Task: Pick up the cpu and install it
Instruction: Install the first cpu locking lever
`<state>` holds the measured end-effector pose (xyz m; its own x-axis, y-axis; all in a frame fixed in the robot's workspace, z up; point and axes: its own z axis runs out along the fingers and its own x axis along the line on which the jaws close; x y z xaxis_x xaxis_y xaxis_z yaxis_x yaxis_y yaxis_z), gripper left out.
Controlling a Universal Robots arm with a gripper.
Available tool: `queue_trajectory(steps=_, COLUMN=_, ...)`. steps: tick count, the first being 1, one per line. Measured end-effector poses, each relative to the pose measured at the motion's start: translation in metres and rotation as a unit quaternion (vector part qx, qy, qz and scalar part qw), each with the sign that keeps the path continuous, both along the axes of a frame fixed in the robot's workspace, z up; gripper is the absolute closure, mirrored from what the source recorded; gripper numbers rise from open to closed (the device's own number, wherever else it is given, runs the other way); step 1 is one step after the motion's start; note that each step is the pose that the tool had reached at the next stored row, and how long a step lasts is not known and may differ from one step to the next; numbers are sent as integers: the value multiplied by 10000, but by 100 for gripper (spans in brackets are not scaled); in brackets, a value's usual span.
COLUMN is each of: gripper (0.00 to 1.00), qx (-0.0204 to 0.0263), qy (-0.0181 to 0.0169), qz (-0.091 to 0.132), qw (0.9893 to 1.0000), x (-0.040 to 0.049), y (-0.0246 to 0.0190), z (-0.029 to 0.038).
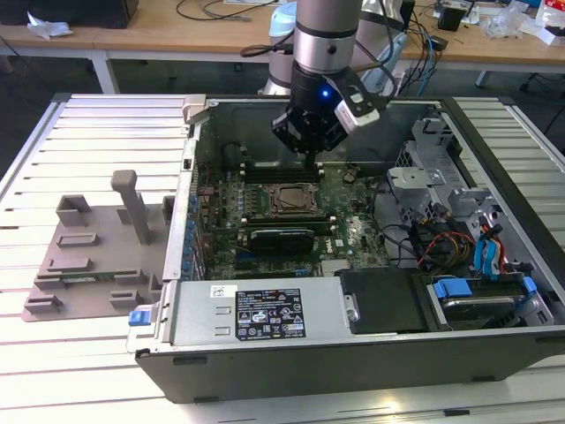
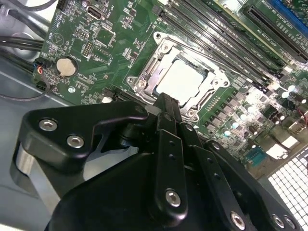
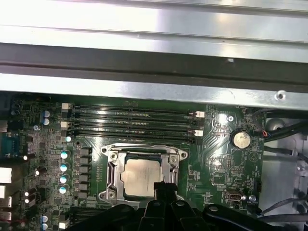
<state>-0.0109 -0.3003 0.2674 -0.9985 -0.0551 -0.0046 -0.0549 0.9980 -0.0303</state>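
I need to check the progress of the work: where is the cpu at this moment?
The cpu lies in the motherboard socket in both wrist views, below the memory slots in the first wrist view, with the hand just over its edge.

I see a slatted metal bench (image 1: 97, 132) carrying the open computer case (image 1: 371, 349) and a grey plastic tray (image 1: 88, 256) just beside it toward the exterior view's left.

The cpu (image 3: 140, 177) sits in its socket (image 3: 111, 169), pincer (image 3: 161, 188) beside it.
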Motion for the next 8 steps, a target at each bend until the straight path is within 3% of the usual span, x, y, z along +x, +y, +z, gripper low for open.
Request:
queue_trajectory(steps=2, gripper=89, qx=0, qy=0, qz=0, qw=10000, x=0, y=0, z=21)
queue_trajectory(steps=5, gripper=89, qx=0, qy=0, qz=0, qw=10000, x=0, y=0, z=123)
queue_trajectory(steps=8, gripper=89, qx=0, qy=-1, qz=0, qw=10000, x=0, y=0, z=179)
